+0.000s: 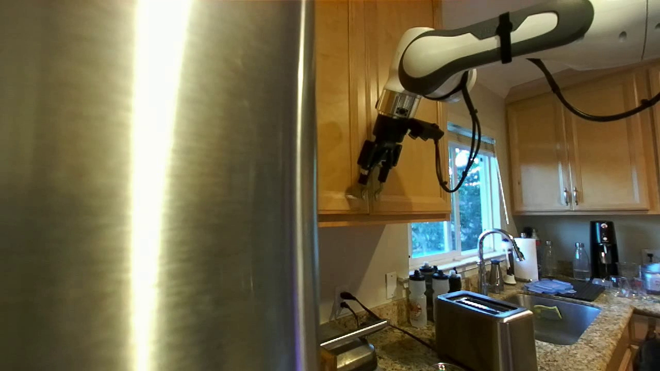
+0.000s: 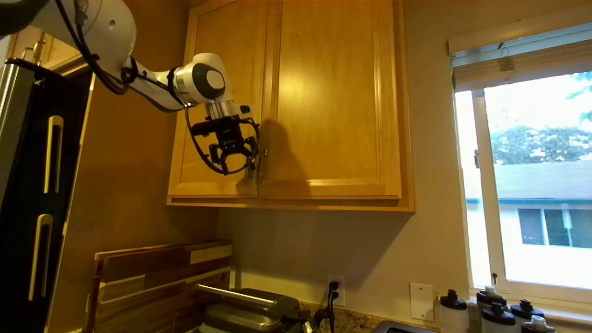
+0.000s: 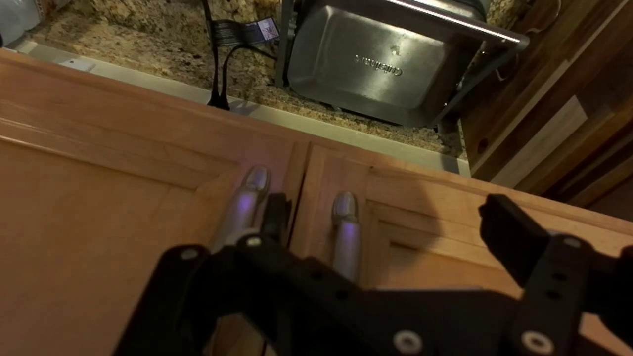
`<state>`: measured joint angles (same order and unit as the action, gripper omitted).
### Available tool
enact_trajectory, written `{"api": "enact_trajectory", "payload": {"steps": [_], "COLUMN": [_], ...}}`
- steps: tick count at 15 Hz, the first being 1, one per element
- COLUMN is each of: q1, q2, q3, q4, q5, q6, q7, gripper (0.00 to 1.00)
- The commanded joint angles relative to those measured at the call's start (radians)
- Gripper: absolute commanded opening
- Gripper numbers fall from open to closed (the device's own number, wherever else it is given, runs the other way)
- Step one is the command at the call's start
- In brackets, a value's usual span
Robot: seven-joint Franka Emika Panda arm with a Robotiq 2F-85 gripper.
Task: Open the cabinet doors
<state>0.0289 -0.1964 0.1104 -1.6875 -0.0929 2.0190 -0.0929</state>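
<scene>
The honey-oak cabinet doors are shut, with a narrow dark seam between them. In an exterior view they are the left door (image 2: 231,32) and the right door (image 2: 328,92). In the wrist view, two metal bar handles stand beside the seam: a left handle (image 3: 242,202) and a right handle (image 3: 347,237). My gripper (image 3: 385,202) is open and empty in front of the doors. One finger is between the two handles, the other out over the right-hand panel, so the right handle appears between the fingers. I cannot tell contact. The gripper also shows in both exterior views (image 1: 373,180) (image 2: 239,165).
A large steel fridge door (image 1: 232,180) fills the near side of an exterior view. A Cuisinart grill (image 3: 376,64) and wooden boards (image 2: 157,282) are below the cabinet. A toaster (image 1: 484,330), bottles (image 2: 497,314) and a window (image 2: 536,185) are to the right.
</scene>
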Motion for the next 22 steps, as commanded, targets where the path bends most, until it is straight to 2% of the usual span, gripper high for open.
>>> {"api": "enact_trajectory", "payload": {"steps": [1,3,4,5,12,15,17,20,22], "q1": [0.014,0.011,0.011,0.01,0.005,0.002,0.001,0.007,0.02], "q2": [0.037,0.054,0.061,0.064,0.013,0.007,0.015,0.02,0.001], "q3": [-0.004,-0.003,-0.004,-0.005,-0.009,-0.015,-0.018,-0.013,-0.01], "q4": [0.037,0.053,0.06,0.063,0.032,0.02,0.026,0.028,0.015], "q5": [0.0,-0.005,-0.003,-0.007,-0.012,-0.014,-0.02,-0.019,0.0], "q6": [0.023,0.036,0.042,0.049,0.032,0.034,0.029,0.018,-0.012], "q7": [0.065,0.105,0.119,0.133,0.208,0.221,0.227,0.222,0.169], "gripper": [1.0,1.0,0.83,0.73,0.26,0.09,0.05,0.09,0.09]}}
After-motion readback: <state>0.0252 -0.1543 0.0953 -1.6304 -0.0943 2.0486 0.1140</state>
